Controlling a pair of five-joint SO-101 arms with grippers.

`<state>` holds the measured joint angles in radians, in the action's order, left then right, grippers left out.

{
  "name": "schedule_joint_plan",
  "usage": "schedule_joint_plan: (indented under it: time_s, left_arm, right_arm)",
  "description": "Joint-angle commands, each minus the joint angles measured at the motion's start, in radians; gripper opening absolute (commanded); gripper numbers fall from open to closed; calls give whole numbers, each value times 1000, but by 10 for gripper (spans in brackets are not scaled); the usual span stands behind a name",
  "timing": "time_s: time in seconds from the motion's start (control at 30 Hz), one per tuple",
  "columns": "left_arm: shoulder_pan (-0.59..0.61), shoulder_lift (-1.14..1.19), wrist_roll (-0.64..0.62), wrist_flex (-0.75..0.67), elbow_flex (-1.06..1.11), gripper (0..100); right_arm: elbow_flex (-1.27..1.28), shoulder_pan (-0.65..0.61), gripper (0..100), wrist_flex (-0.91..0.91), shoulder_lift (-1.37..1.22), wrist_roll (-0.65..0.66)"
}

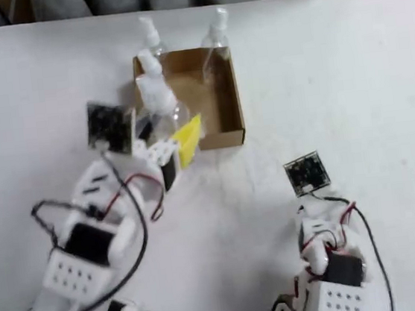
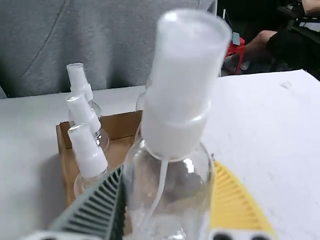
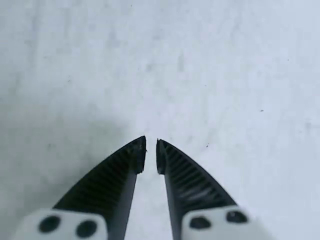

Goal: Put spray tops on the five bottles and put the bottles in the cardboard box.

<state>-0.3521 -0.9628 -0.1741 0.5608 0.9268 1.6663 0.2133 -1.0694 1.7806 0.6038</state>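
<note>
My left gripper (image 2: pixel 167 172) is shut on a clear bottle (image 2: pixel 170 192) with a white spray top (image 2: pixel 182 85), gripped between a grey finger and a yellow finger (image 2: pixel 232 200). In the high view this bottle (image 1: pixel 160 97) leans over the cardboard box's (image 1: pixel 227 127) left front part, with the left gripper (image 1: pixel 177 133) at its base. Three capped bottles (image 2: pixel 86 150) stand along one side of the box (image 2: pixel 117 125); two spray tops (image 1: pixel 150 33) (image 1: pixel 217 25) show at its far edge. My right gripper (image 3: pixel 151 150) is shut over bare white table with nothing in it.
The right arm (image 1: pixel 326 258) rests near the front edge, well to the right of the box. White table (image 1: pixel 348 72) surrounds the box. A grey (image 2: pixel 100 40) cloth hangs behind the table's far edge.
</note>
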Motion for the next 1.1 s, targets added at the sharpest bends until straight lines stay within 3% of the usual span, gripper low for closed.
schedule_joint_plan:
  time_s: [0.0, 0.53, 0.73, 1.07]
  left_arm:
    - [-28, 168, 14, -54, -180, 20]
    - [-28, 659, 14, -632, -238, 20]
    - [-30, 829, 18, -875, -239, 20]
    - [-25, 1036, 21, -1022, -292, 20]
  right_arm:
    - [12, -8, 15, 21, 15, 12]
    - [25, -8, 15, 19, 5, 15]
    - [25, -13, 15, -1, 5, 89]
    - [25, -18, 15, 2, 5, 89]
